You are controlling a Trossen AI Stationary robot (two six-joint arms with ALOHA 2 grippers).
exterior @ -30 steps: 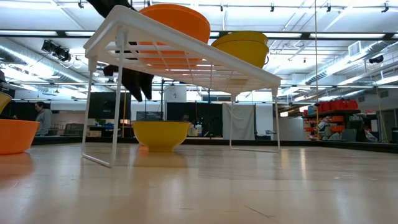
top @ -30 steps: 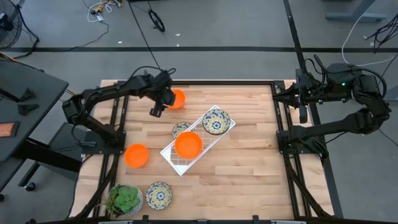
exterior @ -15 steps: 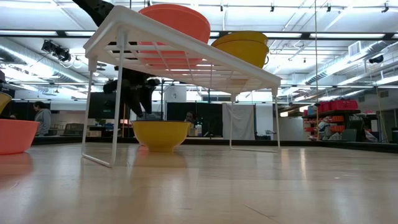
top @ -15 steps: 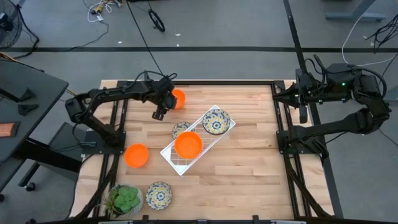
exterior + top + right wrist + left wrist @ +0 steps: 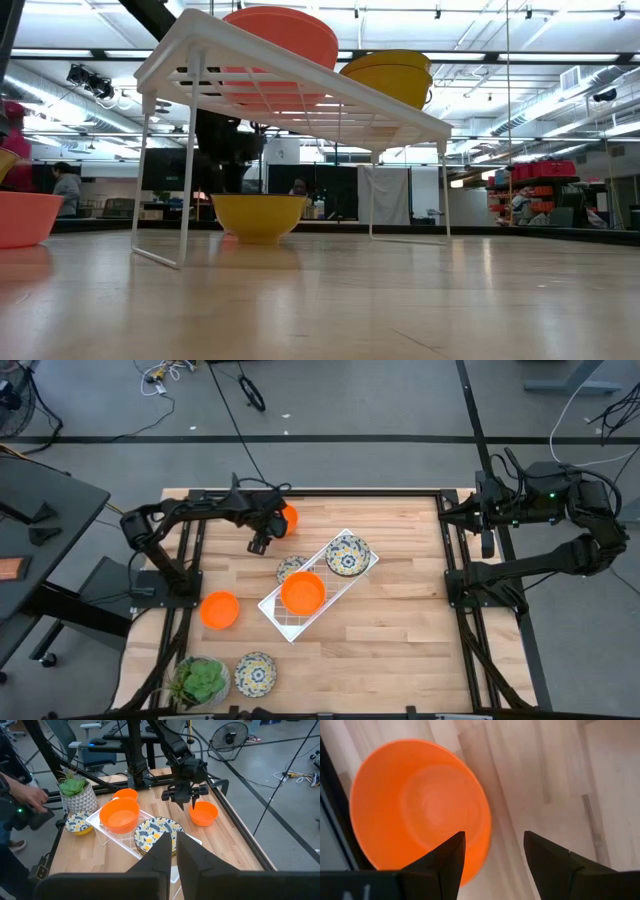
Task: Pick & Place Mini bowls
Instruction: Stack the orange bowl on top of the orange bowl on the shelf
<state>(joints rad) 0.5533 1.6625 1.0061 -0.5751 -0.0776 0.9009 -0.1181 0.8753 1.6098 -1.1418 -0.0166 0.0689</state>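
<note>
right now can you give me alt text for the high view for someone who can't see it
Seen from above, the left claw, open, hangs beside an orange mini bowl at the wooden table's far left. A white wire rack mid-table carries an orange bowl and a floral bowl; the right arm waits folded off the table's right edge.

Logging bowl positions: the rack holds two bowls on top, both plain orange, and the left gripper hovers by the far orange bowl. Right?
Not quite. In the high view the rack holds one orange bowl and one floral bowl. The left gripper does hover by the far orange bowl.
</note>
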